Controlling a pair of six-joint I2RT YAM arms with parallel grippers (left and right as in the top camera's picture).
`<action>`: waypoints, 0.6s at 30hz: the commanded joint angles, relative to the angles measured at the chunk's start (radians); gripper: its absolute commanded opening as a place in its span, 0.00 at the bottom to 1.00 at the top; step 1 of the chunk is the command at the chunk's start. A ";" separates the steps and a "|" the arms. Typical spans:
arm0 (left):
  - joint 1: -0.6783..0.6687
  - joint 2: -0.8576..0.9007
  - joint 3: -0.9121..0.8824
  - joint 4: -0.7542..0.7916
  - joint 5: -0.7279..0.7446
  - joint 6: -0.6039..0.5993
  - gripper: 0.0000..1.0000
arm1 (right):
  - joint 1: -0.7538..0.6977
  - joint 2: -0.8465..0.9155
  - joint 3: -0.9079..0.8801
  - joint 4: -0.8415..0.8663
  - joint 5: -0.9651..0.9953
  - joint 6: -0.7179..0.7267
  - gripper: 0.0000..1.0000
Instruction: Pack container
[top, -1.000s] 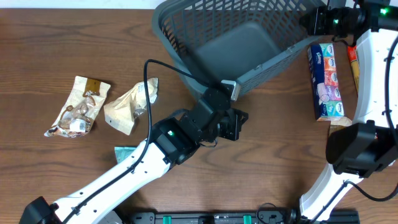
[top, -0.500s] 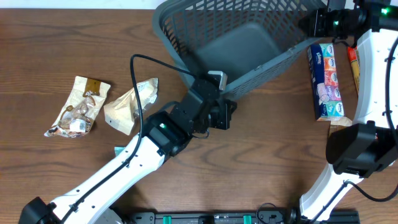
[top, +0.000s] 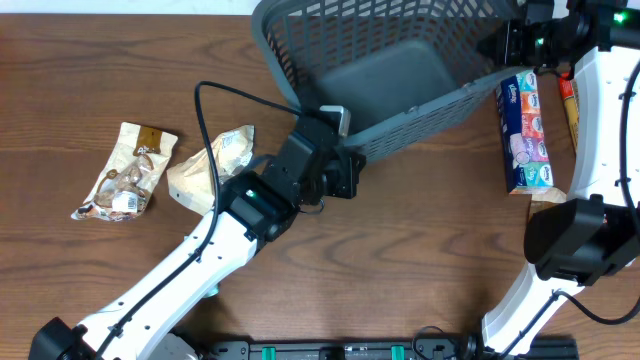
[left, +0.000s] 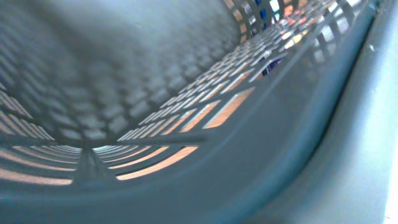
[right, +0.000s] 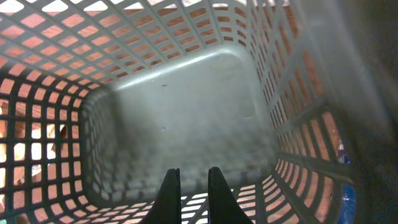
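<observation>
The container (top: 400, 70), a dark grey-blue lattice basket, is held up tipped over the table's far edge with its opening facing me. My left gripper (top: 338, 122) sits on its near rim, shut on it. Its fingers are hidden, and the left wrist view holds only the thick rim (left: 186, 180) and the slotted wall. My right gripper (top: 508, 40) is at the basket's far right corner. In the right wrist view its narrow fingers (right: 193, 177) stand almost together on the lattice wall, looking in at the bare base (right: 180, 106).
Two crumpled snack packets (top: 125, 170) (top: 212, 168) lie at the left of the table. A teal packet (top: 200, 243) shows beside the left arm. A long tissue pack (top: 526, 130) and a thin orange packet (top: 568, 105) lie right of the basket.
My left gripper has moved left and away from me with the basket's near rim, and the basket has swung with it. The right gripper has stayed at its corner.
</observation>
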 joint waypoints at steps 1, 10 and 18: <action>0.022 -0.002 0.023 0.002 -0.010 0.025 0.06 | -0.003 0.005 0.000 -0.025 0.011 -0.015 0.01; 0.066 -0.002 0.023 0.002 -0.010 0.048 0.06 | 0.009 0.005 0.000 -0.055 0.011 -0.015 0.01; 0.115 -0.002 0.023 0.002 -0.010 0.059 0.06 | 0.034 0.004 0.000 -0.081 0.011 -0.034 0.01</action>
